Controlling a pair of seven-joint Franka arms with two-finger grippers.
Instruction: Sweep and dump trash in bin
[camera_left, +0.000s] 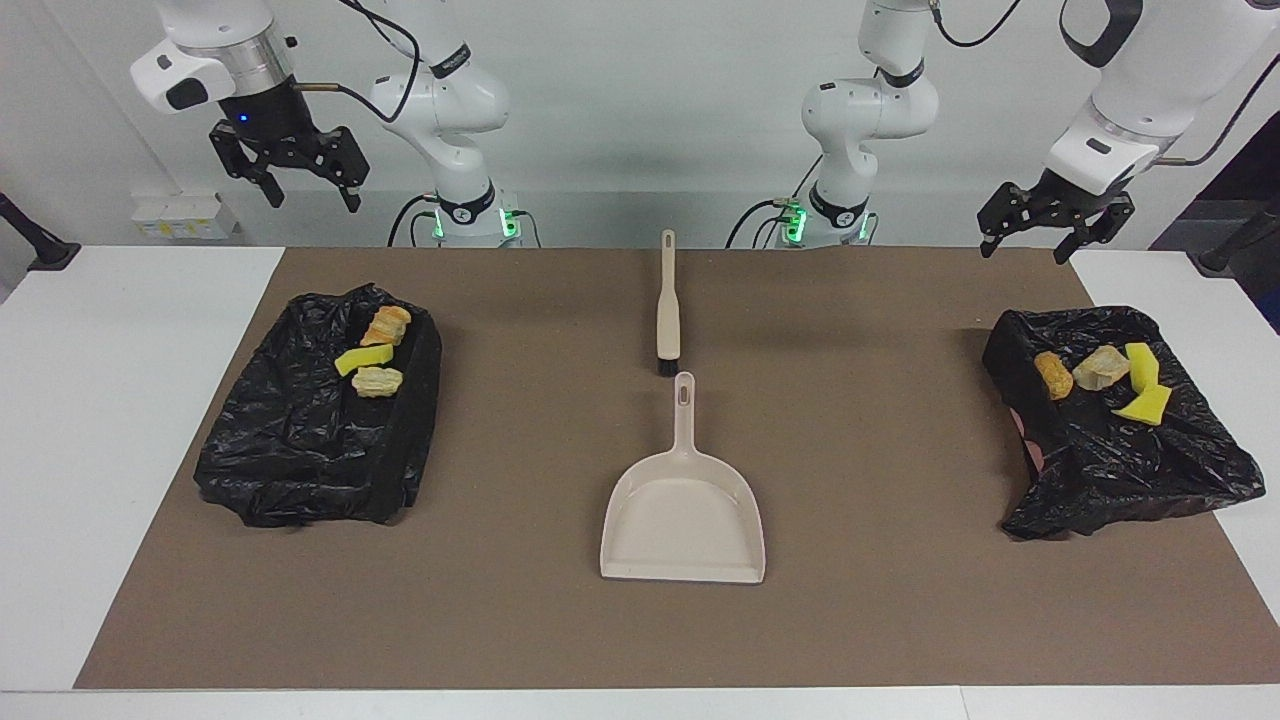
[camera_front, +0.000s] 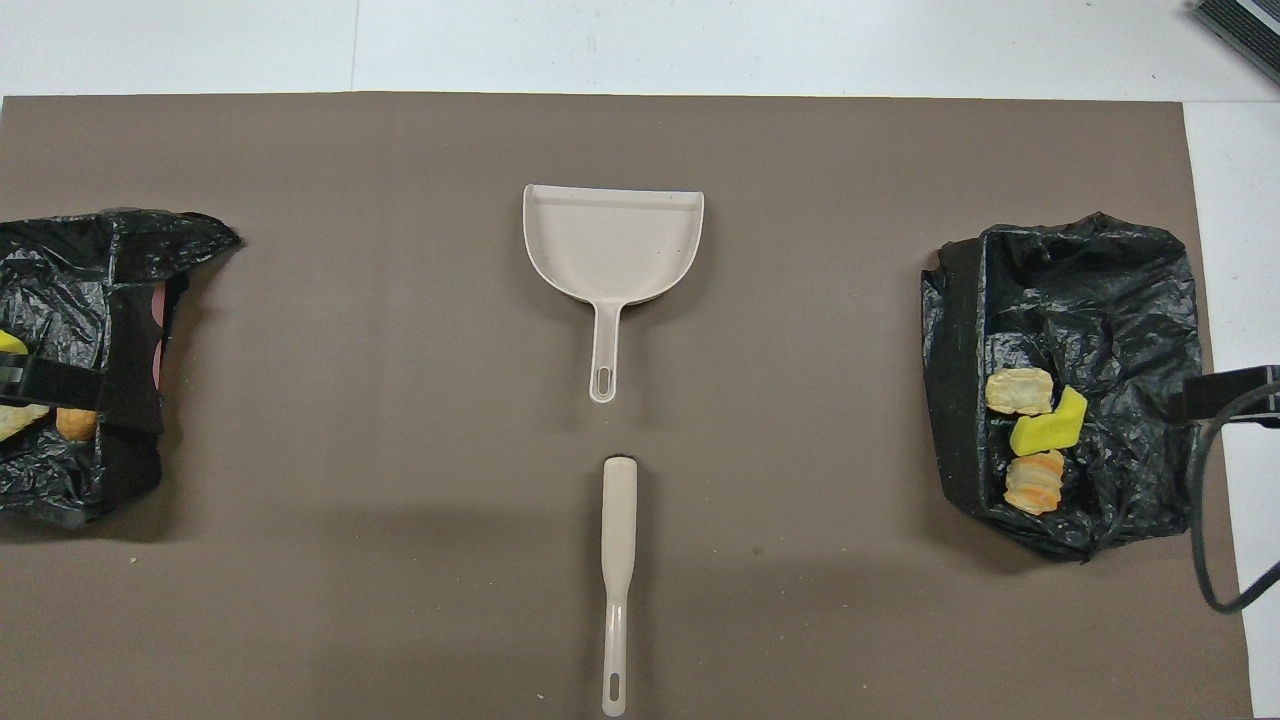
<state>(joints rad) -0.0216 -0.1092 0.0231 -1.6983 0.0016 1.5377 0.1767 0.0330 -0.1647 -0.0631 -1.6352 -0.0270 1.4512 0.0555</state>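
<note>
Trash lying in two black-lined bins, both grippers hanging empty above the table.

In the facing view the left gripper is hanging with its fingers spread apart, holding nothing, high above the bin at the left arm's end, where four scraps of trash are lying: an orange-brown chunk, a pale lump and two yellow wedges. The right gripper is waiting high up, fingers likewise spread and empty, above the bin at the right arm's end, which is holding three more scraps. The brush and dustpan are lying mid-mat, the brush nearer the robots. In the overhead view the three scraps are sitting in their bin, and a dark bar is crossing the scraps at the left arm's end.
</note>
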